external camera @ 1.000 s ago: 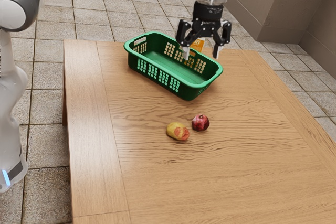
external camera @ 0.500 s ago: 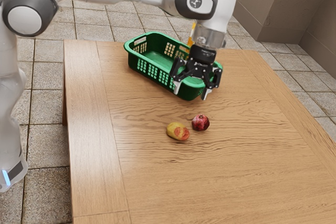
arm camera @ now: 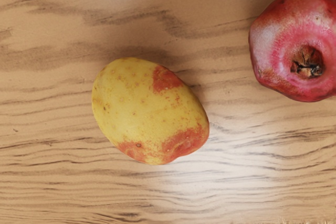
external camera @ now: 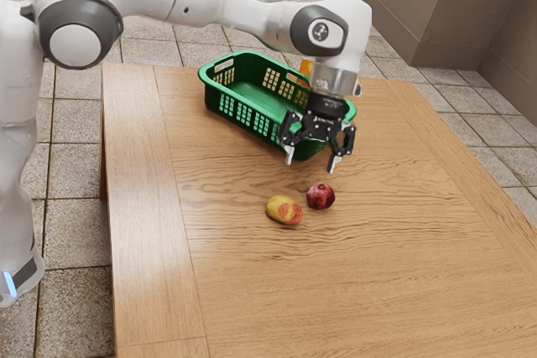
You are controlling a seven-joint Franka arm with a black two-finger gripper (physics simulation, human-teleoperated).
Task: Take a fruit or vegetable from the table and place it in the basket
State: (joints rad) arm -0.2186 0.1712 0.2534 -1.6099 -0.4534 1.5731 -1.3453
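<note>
My gripper [external camera: 312, 163] is open above the table, between the basket and the two fruits, with nothing between its fingers. A yellow potato-like item with red patches [external camera: 284, 210] lies on the table, and a dark red pomegranate [external camera: 320, 196] lies close beside it, apart from it. Both show in the wrist view: the yellow item [arm camera: 149, 111] whole, the pomegranate [arm camera: 294, 43] cut by the picture's edge. The green basket [external camera: 245, 116] stands behind my gripper, which hides part of its near end.
The wooden table [external camera: 352, 282] extends around the fruits. Something orange [external camera: 306, 66] stands behind the basket, partly hidden by the arm. A wall rises beyond the table at the exterior view's upper right.
My hand has come down from over the basket's far side toward the fruits, lowering a little further in the last half second. Fruits and basket have stayed put.
</note>
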